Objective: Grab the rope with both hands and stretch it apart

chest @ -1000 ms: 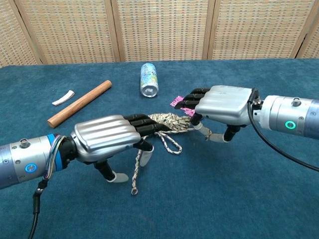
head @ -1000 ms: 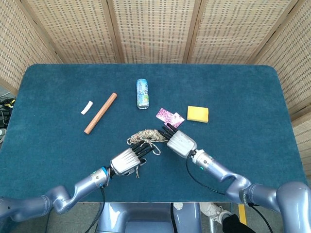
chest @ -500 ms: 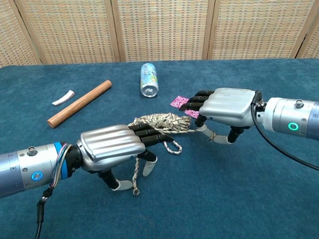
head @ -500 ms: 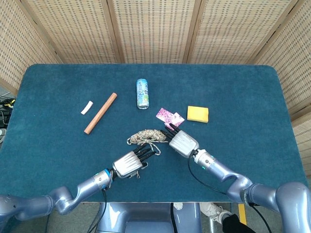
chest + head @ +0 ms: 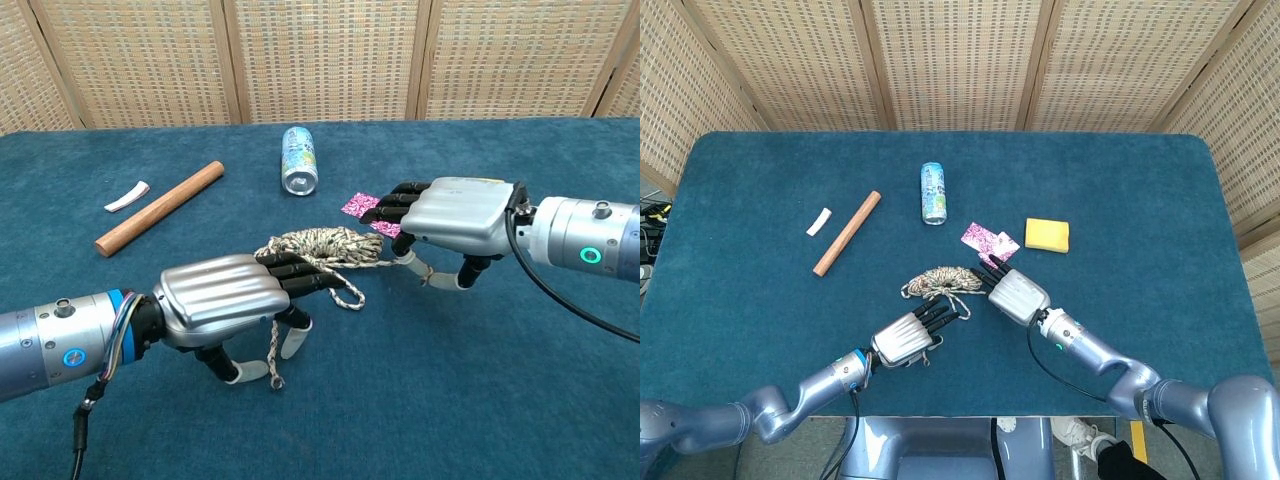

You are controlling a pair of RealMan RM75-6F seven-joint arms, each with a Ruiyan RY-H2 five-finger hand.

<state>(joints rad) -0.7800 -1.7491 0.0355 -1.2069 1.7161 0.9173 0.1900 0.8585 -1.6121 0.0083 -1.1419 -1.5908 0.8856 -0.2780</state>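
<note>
Where woven screens [image 5: 960, 60] enclose it, blue-carpeted table [image 5: 1140, 180], coiled rope [image 5: 940, 280]

A bundled beige-and-brown braided rope [image 5: 325, 243] lies on the blue felt table [image 5: 520, 380] between the two hands — the left silver hand [image 5: 225, 293] is open around one loose strand, the right silver hand [image 5: 450, 218] pinches the other.

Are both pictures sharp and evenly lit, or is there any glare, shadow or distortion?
Head view: sharp, even light, only faint shadows beside the wooden stick. Chest view: close and wide-angle, so the left hand and right hand look oversized; soft highlights on their metal backs; the rope stays in focus.
</note>
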